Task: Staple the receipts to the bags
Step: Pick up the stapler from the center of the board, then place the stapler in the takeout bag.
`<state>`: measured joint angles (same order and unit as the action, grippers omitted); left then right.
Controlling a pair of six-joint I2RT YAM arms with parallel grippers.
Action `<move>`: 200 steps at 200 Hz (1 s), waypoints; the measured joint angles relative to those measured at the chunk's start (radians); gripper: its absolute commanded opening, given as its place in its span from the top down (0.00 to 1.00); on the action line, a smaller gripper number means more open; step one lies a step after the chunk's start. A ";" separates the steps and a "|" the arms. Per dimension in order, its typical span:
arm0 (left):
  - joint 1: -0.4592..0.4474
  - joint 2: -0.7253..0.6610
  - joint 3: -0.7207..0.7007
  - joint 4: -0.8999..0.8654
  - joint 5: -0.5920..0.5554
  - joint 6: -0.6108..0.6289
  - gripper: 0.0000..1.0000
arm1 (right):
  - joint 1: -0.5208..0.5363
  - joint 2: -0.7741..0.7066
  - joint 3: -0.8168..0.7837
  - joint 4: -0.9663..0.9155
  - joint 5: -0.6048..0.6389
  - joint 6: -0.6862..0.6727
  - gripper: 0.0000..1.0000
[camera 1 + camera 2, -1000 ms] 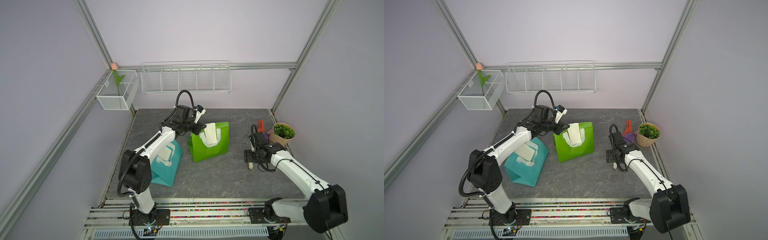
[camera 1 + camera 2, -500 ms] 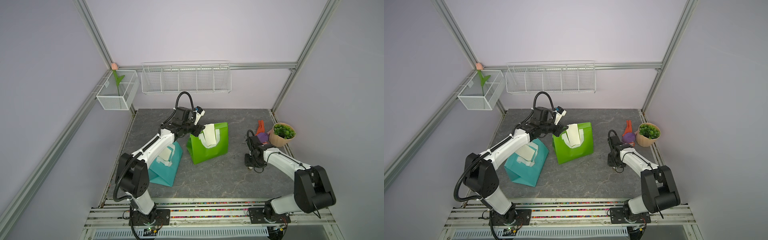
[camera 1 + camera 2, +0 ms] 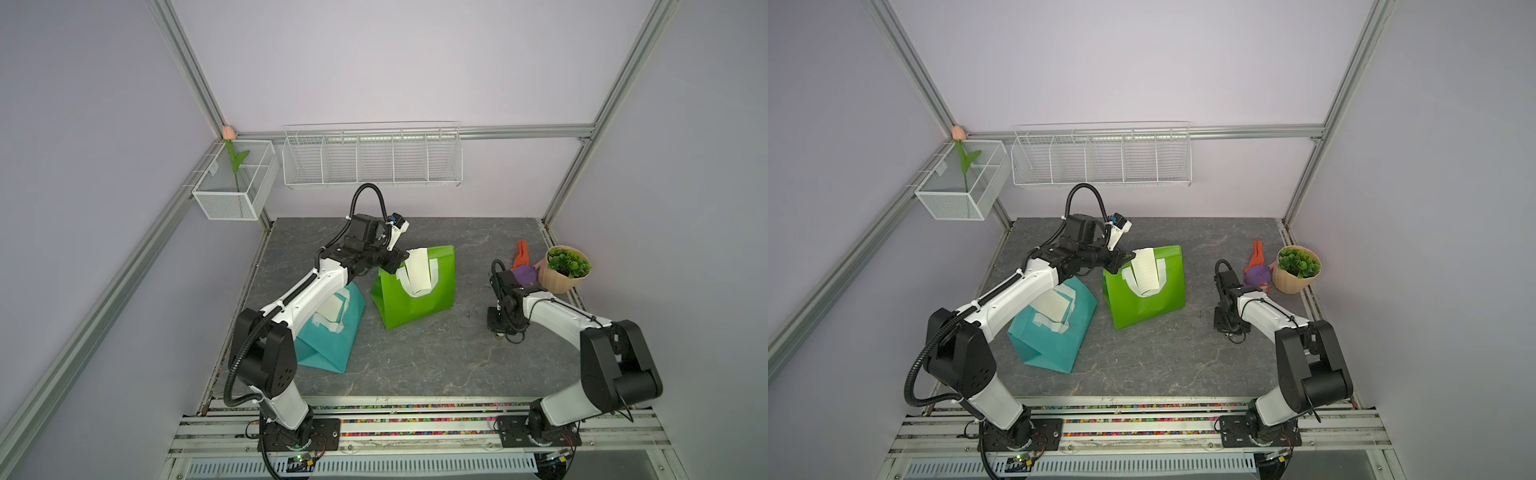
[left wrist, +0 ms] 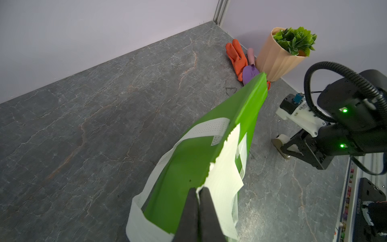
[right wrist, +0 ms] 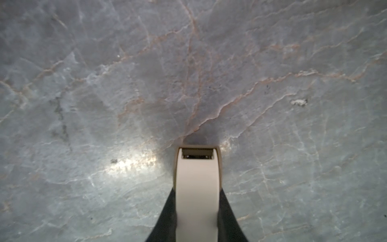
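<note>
The bright green bag (image 3: 415, 299) (image 3: 1150, 299) (image 4: 184, 167) stands mid-table with a cream receipt (image 3: 419, 272) (image 3: 1147, 270) (image 4: 226, 174) hanging over its top edge. My left gripper (image 3: 399, 261) (image 3: 1125, 259) (image 4: 198, 191) is shut on that edge, pinching bag and receipt together. The teal bag (image 3: 328, 345) (image 3: 1050, 340) lies tilted under the left arm with the other receipt (image 3: 331, 309) (image 3: 1052, 305) on its face. To the right, my right gripper (image 3: 498, 328) (image 3: 1225, 328) (image 5: 197, 189) points down at the table, both fingers pressed against the sides of the white stapler (image 5: 198, 178) (image 4: 279, 141).
A beige plant pot (image 3: 561, 276) stands at the right edge, with an orange glove (image 3: 520, 253) and a purple trowel (image 3: 524, 274) beside it, just behind the right arm. A wire rack (image 3: 372, 162) hangs on the back wall and a mesh box (image 3: 237, 183) on the left wall.
The right gripper's jaws have narrowed onto the stapler, and the right arm's elbow has swung in toward the table. The left arm and both bags stay as they were.
</note>
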<state>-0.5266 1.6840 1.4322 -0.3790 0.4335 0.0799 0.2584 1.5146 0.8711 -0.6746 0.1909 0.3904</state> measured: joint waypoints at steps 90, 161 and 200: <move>0.000 0.020 0.003 0.012 0.035 -0.006 1.00 | 0.235 -0.343 0.284 0.053 0.012 -0.001 0.93; -0.013 0.061 0.054 0.008 0.055 -0.072 1.00 | 0.371 -0.175 0.335 0.458 0.007 -0.037 0.93; -0.037 0.089 0.083 0.008 0.054 -0.107 1.00 | 0.445 -0.068 0.335 0.673 0.048 -0.108 0.93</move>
<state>-0.5636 1.7733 1.5150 -0.3714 0.4877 -0.0273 0.7033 1.4467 1.2064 -0.0021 0.2394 0.2825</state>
